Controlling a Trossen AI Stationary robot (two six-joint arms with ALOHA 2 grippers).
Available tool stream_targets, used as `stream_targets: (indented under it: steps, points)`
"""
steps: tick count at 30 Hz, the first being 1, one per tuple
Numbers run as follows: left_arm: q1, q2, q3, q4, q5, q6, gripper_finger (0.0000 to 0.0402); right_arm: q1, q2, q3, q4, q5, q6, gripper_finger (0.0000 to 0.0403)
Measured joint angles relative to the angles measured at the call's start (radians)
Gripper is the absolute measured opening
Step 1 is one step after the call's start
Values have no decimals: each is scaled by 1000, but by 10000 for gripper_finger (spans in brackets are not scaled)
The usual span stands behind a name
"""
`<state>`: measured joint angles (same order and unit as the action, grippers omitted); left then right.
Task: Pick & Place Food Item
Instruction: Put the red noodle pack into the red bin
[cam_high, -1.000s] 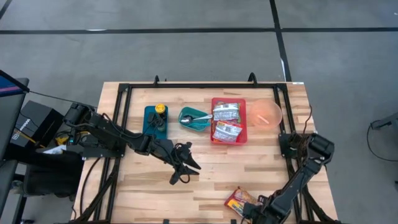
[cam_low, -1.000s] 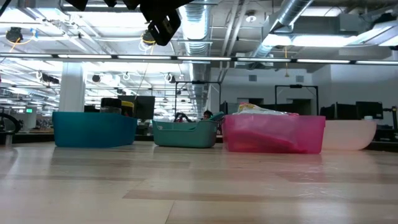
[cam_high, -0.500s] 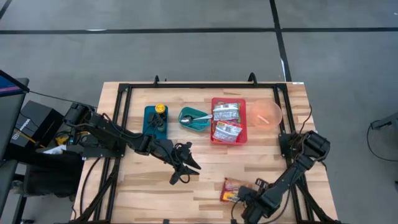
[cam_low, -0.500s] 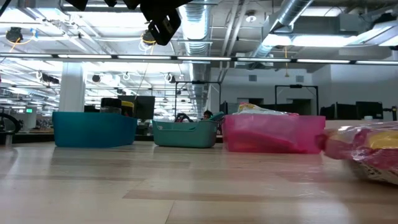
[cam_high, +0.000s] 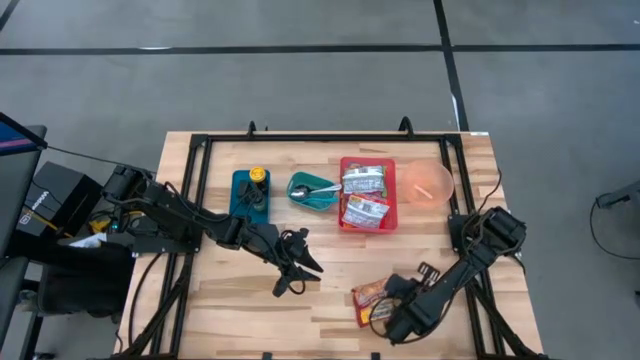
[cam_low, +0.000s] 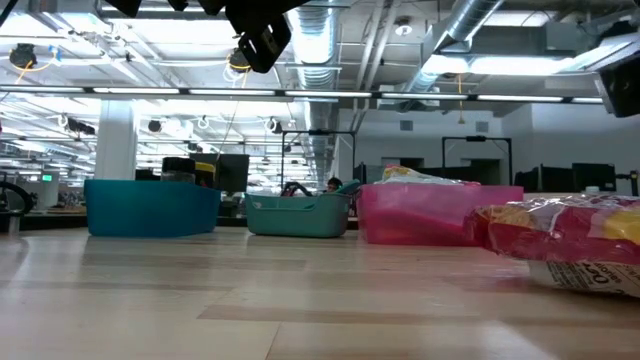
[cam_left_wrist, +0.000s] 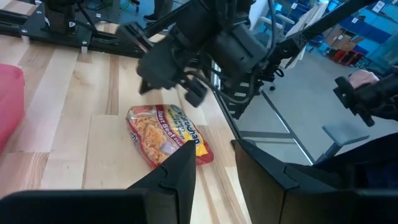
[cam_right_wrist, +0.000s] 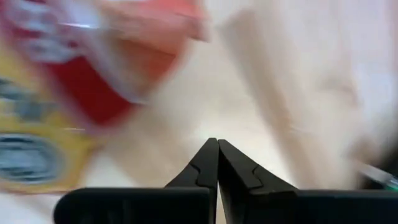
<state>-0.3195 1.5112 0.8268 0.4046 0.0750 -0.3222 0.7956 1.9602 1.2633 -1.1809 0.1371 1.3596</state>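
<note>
A red and yellow food packet (cam_high: 366, 300) lies flat on the wooden table near its front edge; it also shows in the low view (cam_low: 570, 240) and the left wrist view (cam_left_wrist: 165, 134). My right gripper (cam_high: 388, 312) is shut and points steeply down at the packet's right end; its own wrist view (cam_right_wrist: 217, 143) shows the tips over bare wood beside the packet (cam_right_wrist: 74, 93). My left gripper (cam_high: 298, 275) hangs open above mid-table with nothing between its fingers (cam_left_wrist: 180, 171). My right gripper stands shut beside the packet's end (cam_left_wrist: 186, 127), coming from above and the table's right. Its tips show over bare wood next to the wrapper. Whether the side of a finger touches the packet, I cannot tell.
Along the far side stand a dark teal bin (cam_high: 250, 192) with a yellow-capped item, a green bowl (cam_high: 313, 190) with a spoon, a red bin (cam_high: 367, 193) holding packets, and a pink bowl (cam_high: 427, 183). Bare wood lies between them and the packet.
My right gripper has swung from the near edge farther in, tipping to point more steeply down. The packet has slid along the table ahead of it, leftward and away from the near edge, coming into the low view from the right.
</note>
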Motion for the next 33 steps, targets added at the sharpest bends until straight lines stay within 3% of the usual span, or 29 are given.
stream_targets:
  steps: [5, 12, 16, 23, 26, 33]
  points:
    - [0, 0, 0, 0, 0, 0, 109, 11, -2, 0, -116, 0, 29, 0]
    - [0, 0, 0, 0, 0, 1, 109, 81, -64, 27, -109, 4, 91, 0]
    - [0, 0, 0, 0, 0, 2, 109, 137, -111, 79, -52, 130, 102, 0]
    - [0, 0, 0, 0, 0, 1, 109, 187, -137, 124, 334, 390, -225, 0]
    - [0, 0, 0, 0, 0, 1, 109, 168, -125, 125, 459, 400, -350, 0]
    - [0, 0, 0, 0, 0, 1, 109, 116, -83, 124, 515, 357, -445, 0]
